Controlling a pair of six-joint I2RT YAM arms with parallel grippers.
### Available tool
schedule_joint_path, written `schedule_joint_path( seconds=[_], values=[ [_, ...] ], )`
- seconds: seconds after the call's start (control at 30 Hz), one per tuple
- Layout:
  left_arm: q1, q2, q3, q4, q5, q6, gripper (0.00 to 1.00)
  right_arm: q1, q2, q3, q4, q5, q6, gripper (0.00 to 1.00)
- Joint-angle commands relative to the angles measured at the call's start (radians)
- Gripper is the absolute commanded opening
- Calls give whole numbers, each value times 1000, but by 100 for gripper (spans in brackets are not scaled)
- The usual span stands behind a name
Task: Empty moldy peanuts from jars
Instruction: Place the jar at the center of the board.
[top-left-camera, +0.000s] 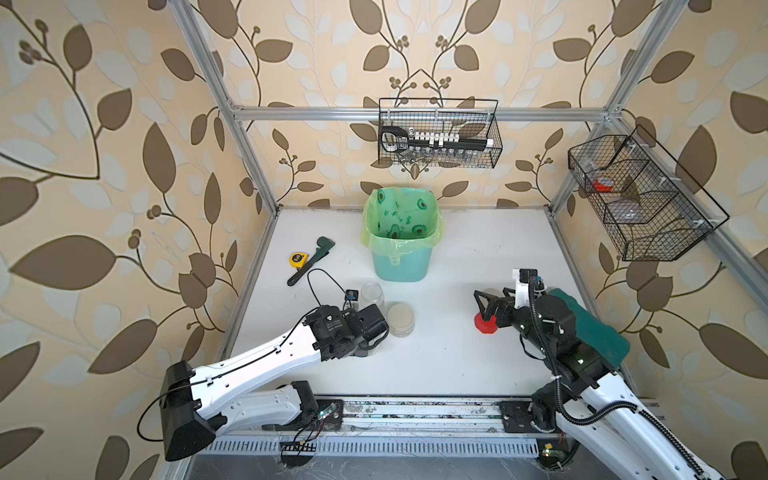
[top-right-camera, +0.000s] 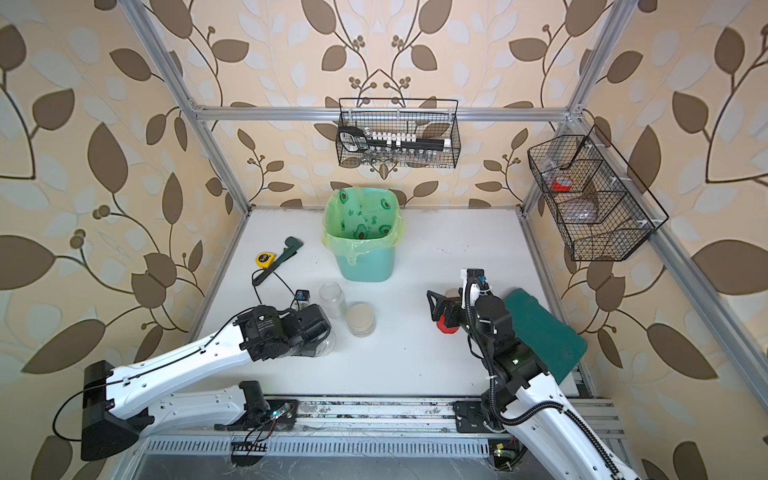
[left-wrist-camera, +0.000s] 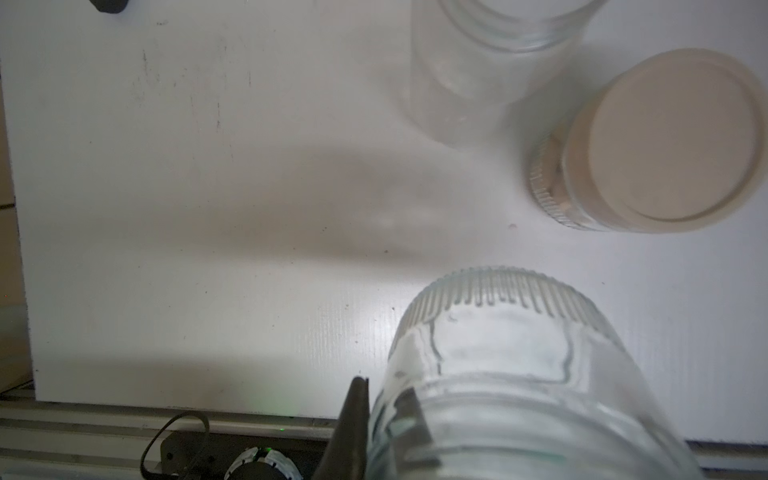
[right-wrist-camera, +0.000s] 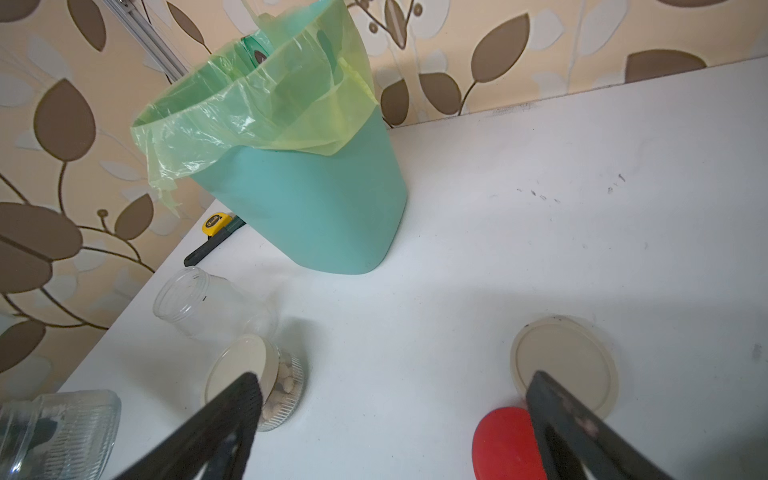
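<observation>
1. Left pincer (left-wrist-camera: 382, 401) is clamping shut on the rim wall of the lidless squat jar (left-wrist-camera: 511, 365). One finger (left-wrist-camera: 353, 419) is pressing outside the glass and the other is sitting inside. No peanuts are showing in this jar.
2. Right pincer (right-wrist-camera: 392, 376) is hanging wide open, gripping nothing, above the white bench (right-wrist-camera: 540, 208) on the right side.
3. Below the right pincer, a red lid (right-wrist-camera: 503, 444) and a loose beige lid (right-wrist-camera: 565, 365) are lying flat on the bench, just beside each other.
4. Just beside the left pincer, the lidded squat jar (top-left-camera: 401, 319) is standing upright with its beige cap on. The moldy peanuts (right-wrist-camera: 284, 384) are sitting inside it, showing through the glass.
5. The tall jar (top-left-camera: 372, 296) is standing open with no lid, just behind the lidded squat jar, and is looking empty.
6. The mint-green bin (top-left-camera: 401, 266) with its green liner is standing at back centre, beyond the jars.
7. A yellow tape measure (top-left-camera: 296, 259) and a dark wrench (top-left-camera: 311, 259) are lying together at back left.
8. A dark green slab (top-left-camera: 590, 328) is lying at the right edge under the right arm.
</observation>
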Motion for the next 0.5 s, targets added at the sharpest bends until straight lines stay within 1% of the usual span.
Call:
schedule_joint_path(
  seconds=[0.0,0.1,0.3,0.47],
  values=[
    [55,2,-26,58,38,62,0,-2,-1,2,10,-13,-20,100],
    [77,49,-13,68,40,86,0,-2,-6,-3,19,-27,-27,100],
    [100,196,16,104,61,122,0,-2,7,3,19,-41,-32,100],
    [166,268,20,156,122,182,0,-2,10,6,18,-48,-37,100]
  ],
)
